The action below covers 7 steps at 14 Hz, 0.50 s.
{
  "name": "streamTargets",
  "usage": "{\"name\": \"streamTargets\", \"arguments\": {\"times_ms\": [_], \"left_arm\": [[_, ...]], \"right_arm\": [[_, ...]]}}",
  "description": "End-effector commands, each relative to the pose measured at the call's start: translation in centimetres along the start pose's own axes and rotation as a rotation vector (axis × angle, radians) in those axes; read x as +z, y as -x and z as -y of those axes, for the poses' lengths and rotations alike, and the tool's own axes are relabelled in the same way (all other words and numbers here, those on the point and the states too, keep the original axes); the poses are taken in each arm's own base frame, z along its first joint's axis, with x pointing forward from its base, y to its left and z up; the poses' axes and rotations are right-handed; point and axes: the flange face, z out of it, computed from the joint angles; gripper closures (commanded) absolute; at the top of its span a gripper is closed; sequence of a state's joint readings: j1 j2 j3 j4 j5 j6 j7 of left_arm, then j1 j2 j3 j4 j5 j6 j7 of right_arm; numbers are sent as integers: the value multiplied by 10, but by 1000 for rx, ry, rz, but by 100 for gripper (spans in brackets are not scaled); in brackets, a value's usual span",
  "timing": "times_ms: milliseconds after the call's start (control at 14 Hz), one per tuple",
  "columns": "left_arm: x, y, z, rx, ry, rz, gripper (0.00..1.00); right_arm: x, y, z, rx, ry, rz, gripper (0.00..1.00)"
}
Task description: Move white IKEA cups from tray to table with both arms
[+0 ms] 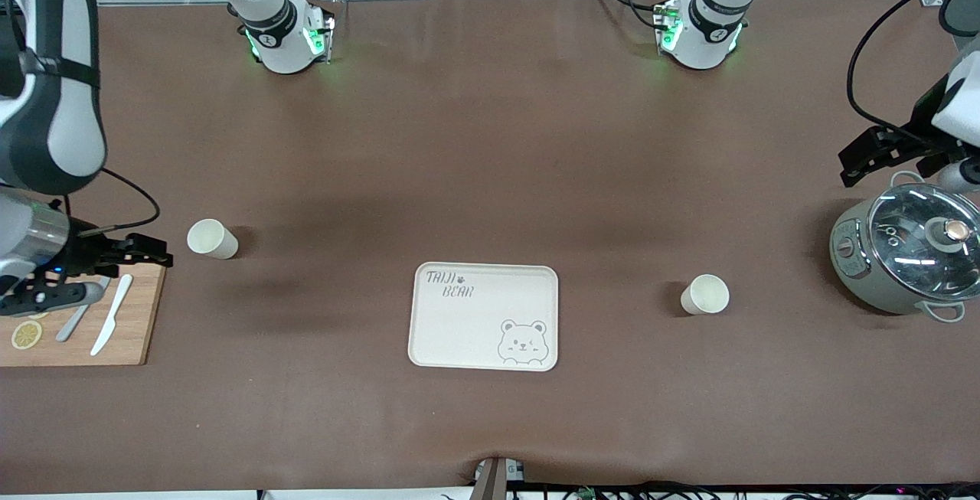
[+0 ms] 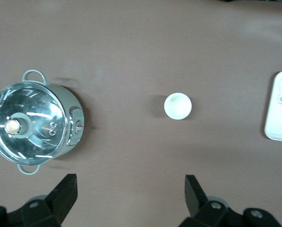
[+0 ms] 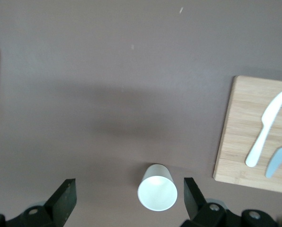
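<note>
We see two white cups standing upright on the brown surface (image 1: 490,140), one toward each end, with a cream bear tray (image 1: 484,316) lying between them, closer to the front camera's edge. The first cup (image 1: 212,239) sits toward the right arm's end of the surface, just beside a wooden cutting board (image 1: 130,331) that lies at that end's edge and carries a white knife (image 1: 112,314), a grey knife (image 1: 76,319) and a lemon slice (image 1: 27,334). The second cup (image 1: 704,294) stands toward the left arm's end, well apart from the tray and from a grey-green pot with a glass lid (image 1: 911,251) near that end's edge.

Our right gripper (image 3: 127,198) hangs in the air over the board's edge next to the first cup, its jaws spread wide and grasping nothing; in the right wrist view that cup shows between the two fingers (image 3: 65,196), untouched. Our left gripper (image 2: 131,194) hangs over the surface above the pot, also released, jaws wide apart and empty. In the left wrist view the second cup (image 2: 178,106) stands alone between the pot (image 2: 34,123) and the tray's corner (image 2: 280,106).
</note>
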State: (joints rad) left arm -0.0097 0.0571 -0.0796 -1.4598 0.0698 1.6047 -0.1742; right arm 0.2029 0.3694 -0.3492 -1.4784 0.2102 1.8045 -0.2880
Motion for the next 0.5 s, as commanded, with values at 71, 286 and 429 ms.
{"name": "streamTargets", "arguments": {"times_ms": [71,286,429], "left_arm": [[-13,15,16,24,50,20,0],[-14,14,21,29,66,26,0],[-13,14,17,35,91,32,0]], "right_arm": [[-30,-9,4,106,15,-25,0],[-63,17,2,115,-33,9,0],[-88,35,14,88,-47,27,0]]}}
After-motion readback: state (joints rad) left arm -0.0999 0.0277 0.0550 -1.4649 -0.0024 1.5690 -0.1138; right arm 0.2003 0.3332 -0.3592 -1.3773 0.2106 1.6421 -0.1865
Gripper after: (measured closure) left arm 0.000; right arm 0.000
